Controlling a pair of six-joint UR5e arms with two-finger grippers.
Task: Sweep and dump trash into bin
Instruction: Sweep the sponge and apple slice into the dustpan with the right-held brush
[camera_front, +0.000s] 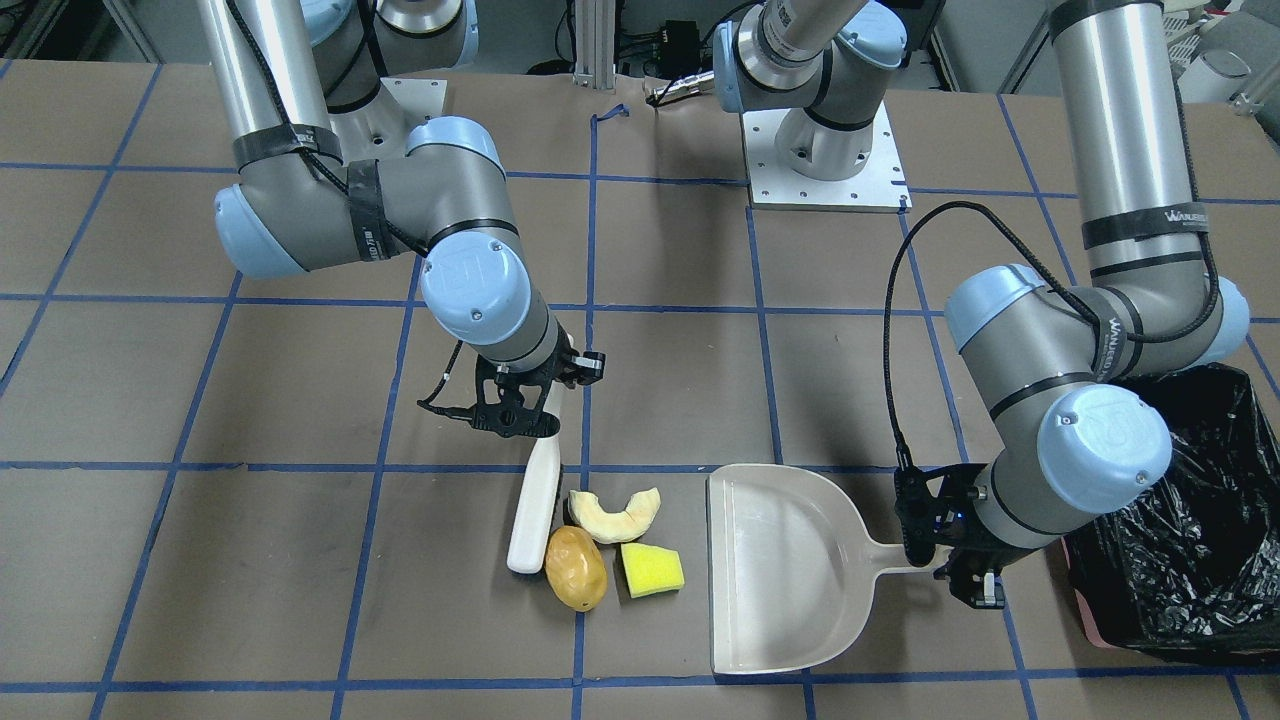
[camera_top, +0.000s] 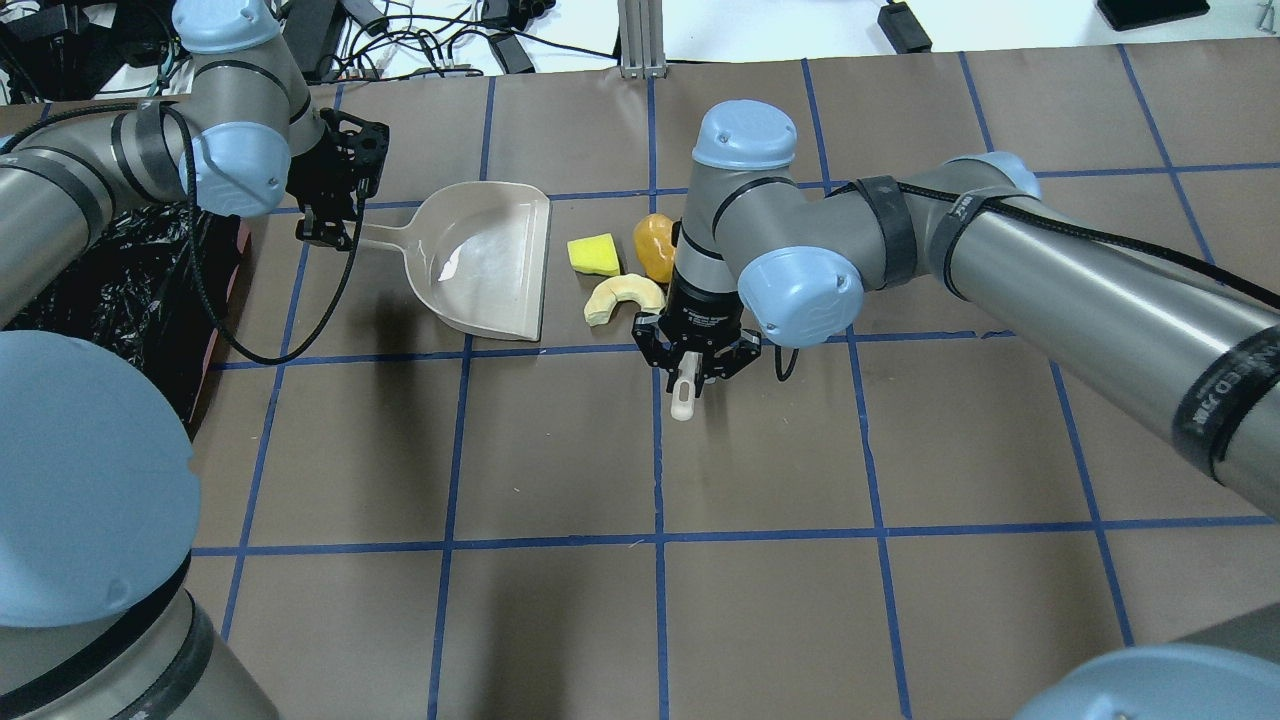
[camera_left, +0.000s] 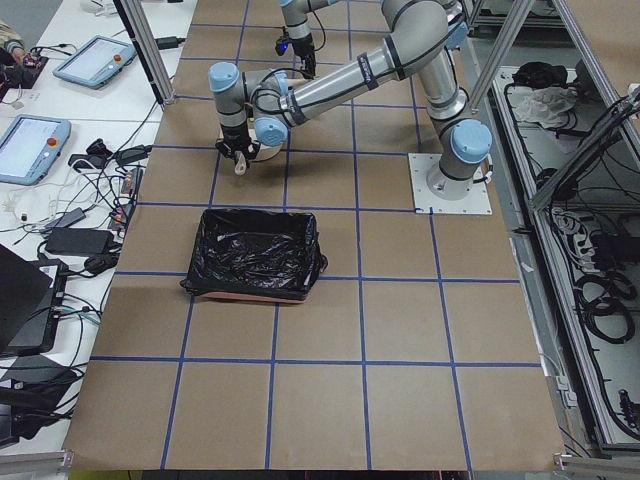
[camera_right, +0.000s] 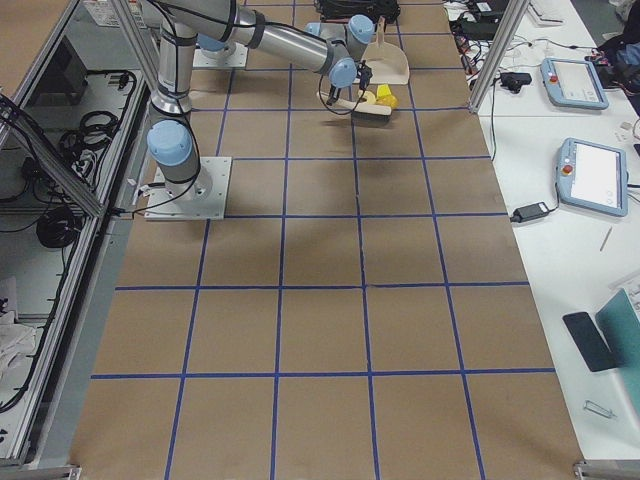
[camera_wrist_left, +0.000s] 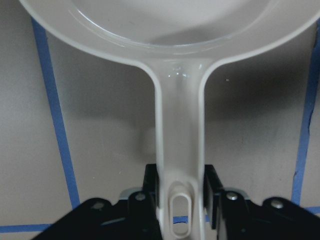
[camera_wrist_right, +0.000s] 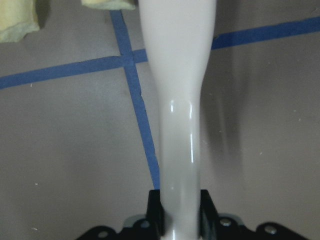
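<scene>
Right gripper (camera_front: 543, 405) is clenched on the brush (camera_front: 530, 520), left gripper (camera_front: 945, 568) on the dustpan (camera_front: 790, 565) handle. I fear the round potato (camera_front: 576, 568) rolls sideways, past the dustpan.

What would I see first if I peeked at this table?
The right gripper grips a white brush, and the left gripper grips the handle of a beige dustpan. Between those tools lie a potato, a melon rind slice and a yellow sponge wedge. A black-lined bin sits just past the left gripper.
</scene>
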